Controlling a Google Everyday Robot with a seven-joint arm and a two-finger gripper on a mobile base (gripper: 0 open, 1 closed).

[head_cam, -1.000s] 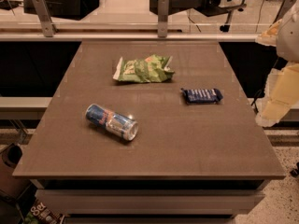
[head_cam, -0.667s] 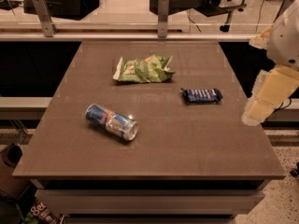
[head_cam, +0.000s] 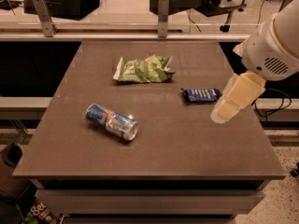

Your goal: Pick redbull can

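Note:
The redbull can (head_cam: 112, 122) lies on its side on the brown table (head_cam: 187, 148), left of centre, its shiny silver end turned to the front right. It shows blue and silver panels with a red mark. My gripper (head_cam: 223, 112) hangs over the table's right part, just right of the dark blue snack-bar wrapper (head_cam: 201, 95). It is far to the right of the can and holds nothing. The white arm housing (head_cam: 273, 45) rises behind it at the right edge.
A green chip bag (head_cam: 142, 69) lies at the back middle of the table. Two metal posts (head_cam: 162, 14) and a rail stand along the back edge. Dark bins and office chairs sit behind. Floor drops off to the right and front.
My arm and gripper have swung leftward from beyond the table's right edge to over its right part. The can, bag and wrapper have not moved.

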